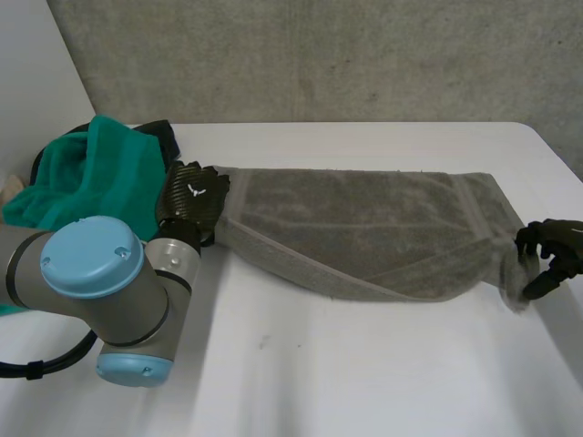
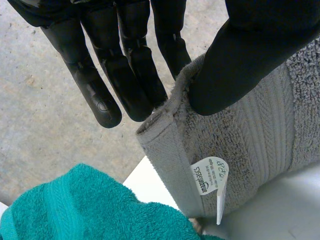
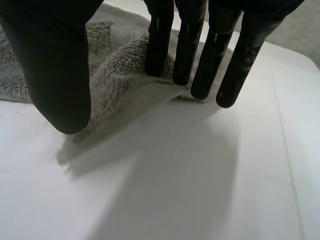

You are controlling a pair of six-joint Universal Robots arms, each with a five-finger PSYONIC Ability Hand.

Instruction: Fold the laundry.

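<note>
Grey towel (image 2: 260, 145) pinched; label (image 2: 209, 179) beside left hand (image 2: 240, 65).

Lab-like setting: white table (image 1: 364, 382), bare concrete wall (image 1: 319, 55).

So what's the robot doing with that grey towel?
It is holding the grey towel stretched out across the white table, one hand at each end. The left hand pinches the end beside a heaped teal towel, and the right hand pinches the other end. The grey towel looks partly folded lengthwise.
</note>
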